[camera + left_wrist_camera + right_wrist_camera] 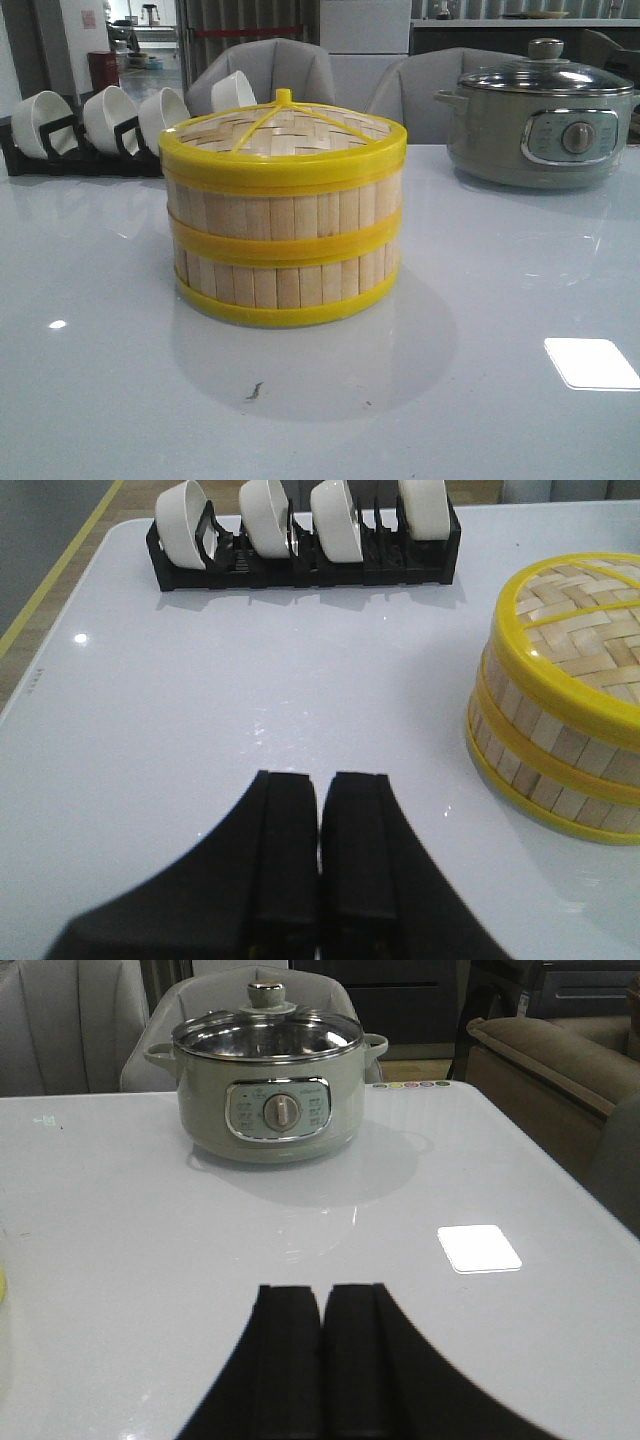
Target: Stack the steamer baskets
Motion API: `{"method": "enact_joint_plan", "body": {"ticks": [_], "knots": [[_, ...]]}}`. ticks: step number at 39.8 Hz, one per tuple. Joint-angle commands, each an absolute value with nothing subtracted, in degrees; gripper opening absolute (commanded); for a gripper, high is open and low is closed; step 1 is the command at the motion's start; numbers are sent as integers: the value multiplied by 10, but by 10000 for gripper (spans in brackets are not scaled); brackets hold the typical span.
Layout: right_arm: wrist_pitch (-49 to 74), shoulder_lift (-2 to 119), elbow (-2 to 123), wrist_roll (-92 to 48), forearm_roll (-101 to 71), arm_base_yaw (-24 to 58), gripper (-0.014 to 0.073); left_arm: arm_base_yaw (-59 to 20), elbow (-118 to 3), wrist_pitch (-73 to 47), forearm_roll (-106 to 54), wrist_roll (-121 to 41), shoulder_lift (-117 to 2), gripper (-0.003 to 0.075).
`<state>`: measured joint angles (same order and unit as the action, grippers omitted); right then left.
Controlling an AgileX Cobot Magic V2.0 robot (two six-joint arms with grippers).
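Observation:
The two steamer baskets stand stacked in the middle of the table: the upper basket (285, 205) sits on the lower basket (285, 285), both with pale bamboo slats and yellow rim bands. The woven lid (285, 130) with its yellow knob covers the top, so the liners are hidden. The stack also shows in the left wrist view (560, 730). My left gripper (321, 780) is shut and empty, over bare table apart from the stack. My right gripper (321, 1295) is shut and empty over bare table. Neither gripper shows in the front view.
A black rack (70, 150) with several white bowls (110, 115) stands at the back left, also in the left wrist view (300, 565). A grey-green electric pot (540, 125) with a glass lid stands at the back right, also in the right wrist view (268, 1090).

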<state>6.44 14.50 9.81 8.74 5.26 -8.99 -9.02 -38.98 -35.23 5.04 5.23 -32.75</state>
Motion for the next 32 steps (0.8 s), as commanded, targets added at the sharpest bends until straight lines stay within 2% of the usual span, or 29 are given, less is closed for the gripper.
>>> {"method": "enact_joint_plan", "body": {"ticks": [1, 22, 28, 32], "knots": [[19, 149, 115, 86, 60, -93, 41, -94, -407, -303, 50, 57, -330, 87], [19, 149, 115, 86, 60, -93, 41, -94, -407, -269, 75, 55, -330, 87], [19, 149, 115, 86, 60, -93, 41, -92, -386, -221, 76, 55, -273, 87], [19, 149, 115, 86, 60, -93, 41, -92, -332, -143, 76, 55, -212, 87]]}}
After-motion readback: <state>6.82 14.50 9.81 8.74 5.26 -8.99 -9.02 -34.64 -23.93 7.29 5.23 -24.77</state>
